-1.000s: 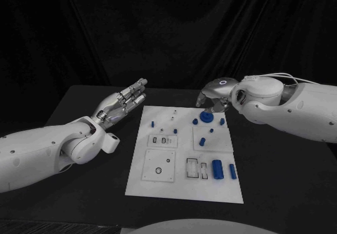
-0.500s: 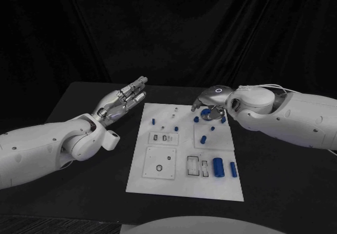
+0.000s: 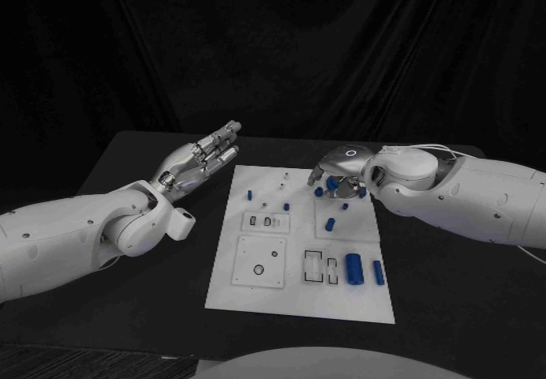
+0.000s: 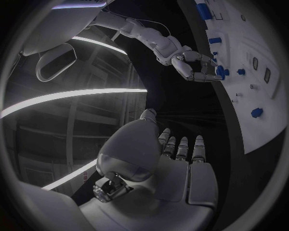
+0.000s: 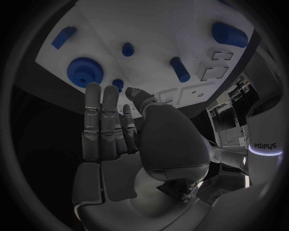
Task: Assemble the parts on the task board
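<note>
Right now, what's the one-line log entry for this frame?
left hand: open, beside task board | right hand: open, above blue gear | holding nothing

Left hand (image 4: pixel 171 161) fills the lower middle, palm flat, fingers (image 4: pixel 182 147) straight and side by side, holding nothing. Beyond it the black counter (image 4: pixel 180 103) and the white task board (image 4: pixel 265 101) along one side. Right hand (image 4: pixel 195 65) on its white arm reaches over the board's edge, fingers curled down around a blue gear-like part (image 4: pixel 220 72); whether they touch it is unclear. More small blue parts on the board, one round (image 4: pixel 256 112), one bar (image 4: pixel 203 10) farther off
</note>
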Tool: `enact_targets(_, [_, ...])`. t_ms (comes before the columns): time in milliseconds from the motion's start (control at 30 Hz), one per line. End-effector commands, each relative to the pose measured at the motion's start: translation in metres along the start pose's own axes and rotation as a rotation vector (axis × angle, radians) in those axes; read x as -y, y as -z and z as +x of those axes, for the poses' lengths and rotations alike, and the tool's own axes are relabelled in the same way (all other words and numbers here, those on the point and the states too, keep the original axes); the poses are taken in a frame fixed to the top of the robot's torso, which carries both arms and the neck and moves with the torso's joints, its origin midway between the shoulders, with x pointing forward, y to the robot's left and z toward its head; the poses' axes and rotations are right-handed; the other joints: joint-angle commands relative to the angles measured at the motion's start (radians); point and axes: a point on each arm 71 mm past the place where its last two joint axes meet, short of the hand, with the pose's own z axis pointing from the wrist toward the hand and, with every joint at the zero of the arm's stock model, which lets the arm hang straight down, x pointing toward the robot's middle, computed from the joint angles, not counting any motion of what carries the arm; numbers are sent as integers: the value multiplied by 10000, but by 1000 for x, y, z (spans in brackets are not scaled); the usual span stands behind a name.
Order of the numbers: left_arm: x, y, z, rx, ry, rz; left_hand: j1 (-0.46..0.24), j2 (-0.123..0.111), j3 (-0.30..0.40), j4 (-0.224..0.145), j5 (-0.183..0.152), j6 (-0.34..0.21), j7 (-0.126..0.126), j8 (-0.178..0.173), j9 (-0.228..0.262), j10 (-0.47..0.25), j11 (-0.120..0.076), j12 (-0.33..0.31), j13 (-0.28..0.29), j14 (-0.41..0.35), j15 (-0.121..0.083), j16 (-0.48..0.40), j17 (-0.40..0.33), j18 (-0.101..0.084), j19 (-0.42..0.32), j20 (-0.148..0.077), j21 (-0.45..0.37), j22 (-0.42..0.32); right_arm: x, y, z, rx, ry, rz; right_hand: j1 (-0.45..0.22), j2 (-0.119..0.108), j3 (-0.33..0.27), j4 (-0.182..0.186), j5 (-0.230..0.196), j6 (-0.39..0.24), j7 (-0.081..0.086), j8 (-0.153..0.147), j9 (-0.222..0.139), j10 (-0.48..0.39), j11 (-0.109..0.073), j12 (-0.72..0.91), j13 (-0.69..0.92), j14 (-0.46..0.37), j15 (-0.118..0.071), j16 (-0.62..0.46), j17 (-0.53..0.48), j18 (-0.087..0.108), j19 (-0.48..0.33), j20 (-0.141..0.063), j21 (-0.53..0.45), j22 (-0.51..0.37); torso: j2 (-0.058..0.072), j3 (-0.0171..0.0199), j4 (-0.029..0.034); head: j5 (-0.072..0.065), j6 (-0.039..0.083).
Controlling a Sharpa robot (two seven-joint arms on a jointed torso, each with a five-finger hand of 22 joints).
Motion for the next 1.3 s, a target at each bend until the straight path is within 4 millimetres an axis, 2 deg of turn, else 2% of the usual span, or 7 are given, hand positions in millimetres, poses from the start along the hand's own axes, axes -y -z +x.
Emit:
enact_targets(33, [14,0,1,-114,78,1844,96,-13,63,-7,44,8,89,25,6,1,86,-36,-9,14,59,-37,-14,73,-11,79,-59,-12,1,-1,1,116,96,-37,-17,-46,74,7,-58,-20,50,53,30,-78,9,74,26,-60,5,67,22,95,-44,-4,-46,21,-2,-1,-4,-5,21])
enact_targets(200, [13,1,0,-81,56,1812,111,-20,66,-17,65,16,116,28,7,1,121,-36,-9,14,72,-37,-14,75,-11,97,-59,-12,4,-4,2,70,122,53,-58,7,93,21,-179,29,83,133,175,-85,13,359,151,-61,14,198,64,96,-50,10,-7,112,-12,-9,-8,11,-20])
enact_targets(267, [13,2,0,-65,44,1801,145,-30,78,-35,98,23,147,30,9,1,156,-36,-9,14,99,-37,-14,79,-11,125,-59,-12,5,-5,3,76,128,94,-178,36,27,96,-670,9,76,177,312,-197,27,603,260,-91,36,311,96,94,-81,36,7,197,-20,-18,-11,19,-39])
enact_targets(500, [13,2,-1,-54,33,1765,235,-41,122,-68,164,49,190,34,13,1,202,-36,-9,14,175,-37,-14,85,-11,207,-59,-12,9,-10,5,118,161,162,-173,89,3,106,-947,58,107,275,503,-260,28,941,403,-53,41,540,248,100,-78,48,47,314,-30,-20,-8,38,-79])
enact_targets(733, [12,2,-2,-36,15,1722,586,-129,326,-318,487,150,275,47,25,1,280,-36,-9,14,259,-37,-14,108,-11,319,-59,-12,11,-13,8,170,173,162,-156,161,-69,130,-1602,87,78,394,767,-319,-3,1413,584,108,24,1029,701,-15,241,47,568,1102,-32,-22,-2,55,-130])
enact_targets(900, [12,2,-3,-10,-8,1709,621,-138,358,-350,545,153,283,47,25,1,290,-36,-9,14,276,-37,-14,110,-11,336,-59,-12,11,-14,11,164,158,228,-245,198,-306,282,-2682,23,119,462,1007,-472,9,1791,709,125,40,1261,820,-47,309,58,714,1431,-34,-27,-3,64,-154])
enact_targets(1300, [11,6,-9,94,-84,1612,715,-163,460,-459,688,194,334,52,31,1,341,-36,-9,14,315,-37,-14,111,-11,370,-59,-12,7,-19,16,276,126,63,-30,393,-280,271,-2874,196,149,484,1097,-305,-123,2001,708,520,-68,1758,1347,-174,831,-16,1330,2289,-43,-18,-31,107,-254])
